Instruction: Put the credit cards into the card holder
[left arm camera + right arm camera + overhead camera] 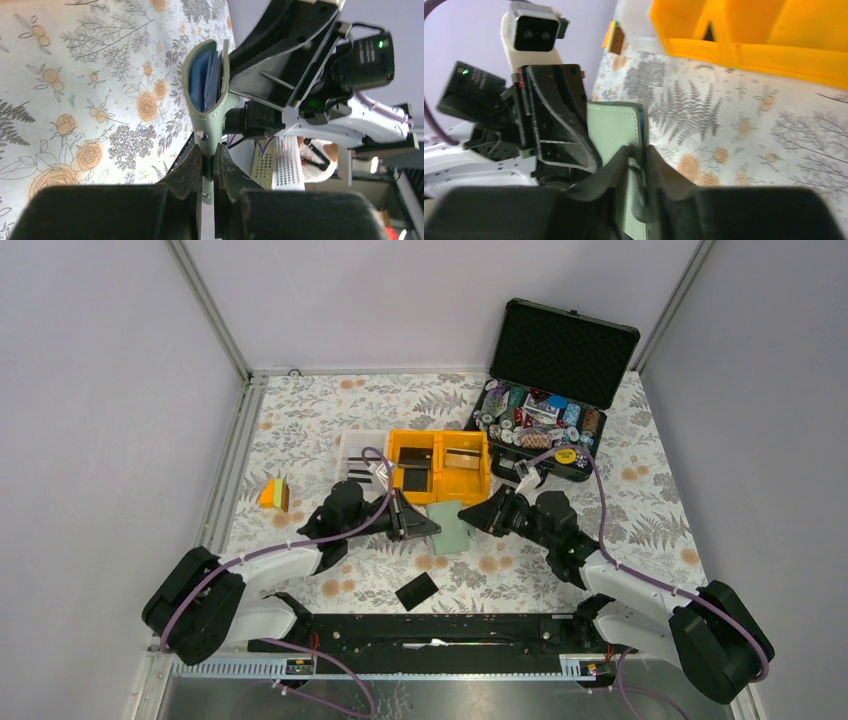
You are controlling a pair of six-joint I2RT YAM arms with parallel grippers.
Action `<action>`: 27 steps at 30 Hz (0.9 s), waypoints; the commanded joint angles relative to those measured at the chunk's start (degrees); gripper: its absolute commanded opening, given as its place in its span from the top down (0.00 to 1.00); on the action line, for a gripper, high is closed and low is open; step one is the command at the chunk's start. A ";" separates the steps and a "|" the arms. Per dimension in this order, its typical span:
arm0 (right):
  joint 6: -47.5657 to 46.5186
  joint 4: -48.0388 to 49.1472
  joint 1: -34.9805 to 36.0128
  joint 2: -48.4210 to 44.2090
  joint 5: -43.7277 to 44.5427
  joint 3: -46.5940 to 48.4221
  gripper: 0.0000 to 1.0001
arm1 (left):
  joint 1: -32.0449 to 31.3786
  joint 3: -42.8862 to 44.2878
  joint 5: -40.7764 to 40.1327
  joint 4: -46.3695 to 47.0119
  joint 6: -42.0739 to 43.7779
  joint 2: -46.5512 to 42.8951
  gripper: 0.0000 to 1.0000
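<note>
Top view: the card holder (452, 528) hangs over the floral table (300, 440) between your left gripper (432, 527) and right gripper (474, 518), just in front of the yellow bin (470, 492). One black credit card (416, 591) lies nearer the bases. Left wrist view: your left gripper (209, 167) is clamped on the card holder (192, 100), whose blue pockets (202, 82) show. Right wrist view: your right gripper (636, 170) is opening around the card holder's near edge.

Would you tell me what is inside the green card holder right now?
The card holder gapes slightly, showing pale blue pockets. Whether any card sits in them cannot be seen; the cover hides the rest.
</note>
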 commanded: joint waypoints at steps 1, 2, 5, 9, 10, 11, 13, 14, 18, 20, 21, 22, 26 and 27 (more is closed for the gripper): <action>-6.48 -0.83 1.06 -5.02 -9.52 6.67 0.57 | -0.59 1.03 3.31 3.52 5.17 -6.04 1.00; -7.96 -2.57 1.08 -6.35 -9.95 7.37 0.47 | -0.60 1.50 3.54 0.44 8.09 -7.79 1.00; -11.86 -8.81 1.05 -9.76 -12.01 10.66 0.24 | -0.60 3.54 4.99 -8.41 16.27 -14.53 1.00; -15.86 -14.39 1.08 -10.48 -17.82 15.19 0.17 | -1.12 5.58 7.53 -15.08 23.12 -21.13 1.00; -16.42 -15.46 1.07 -9.92 -19.26 16.69 0.17 | -1.27 5.69 8.13 -15.36 23.81 -22.66 1.00; -17.12 -16.75 1.08 -9.35 -20.47 17.76 0.17 | -1.42 5.71 8.69 -15.37 24.33 -23.98 1.00; -18.58 -18.41 1.06 -8.07 -23.52 19.10 0.13 | -1.56 5.71 9.12 -15.55 25.07 -26.24 1.00; -18.84 -18.60 1.08 -7.54 -25.05 19.47 0.12 | -1.62 5.76 9.18 -15.80 25.34 -26.93 1.00; -14.71 -12.07 1.16 -6.27 -31.98 18.81 0.20 | -1.83 6.59 8.31 -18.96 26.46 -27.94 1.00; -12.78 -8.65 1.16 -5.92 -33.55 18.36 0.27 | -2.07 6.75 8.22 -19.14 26.44 -27.87 1.00; -12.48 -8.05 1.23 -5.68 -33.92 18.38 0.32 | -2.21 6.84 8.03 -19.14 26.41 -27.87 1.00; -12.42 -7.69 1.35 -5.46 -34.21 18.47 0.37 | -2.37 6.90 7.88 -19.20 26.43 -27.85 1.00; -12.60 -6.74 2.15 -3.83 -35.14 18.91 0.59 | -2.53 6.94 6.73 -19.63 25.81 -28.11 1.00; -12.91 -6.79 2.32 -3.40 -35.24 19.24 0.63 | -2.53 7.02 6.54 -19.66 25.70 -28.23 1.00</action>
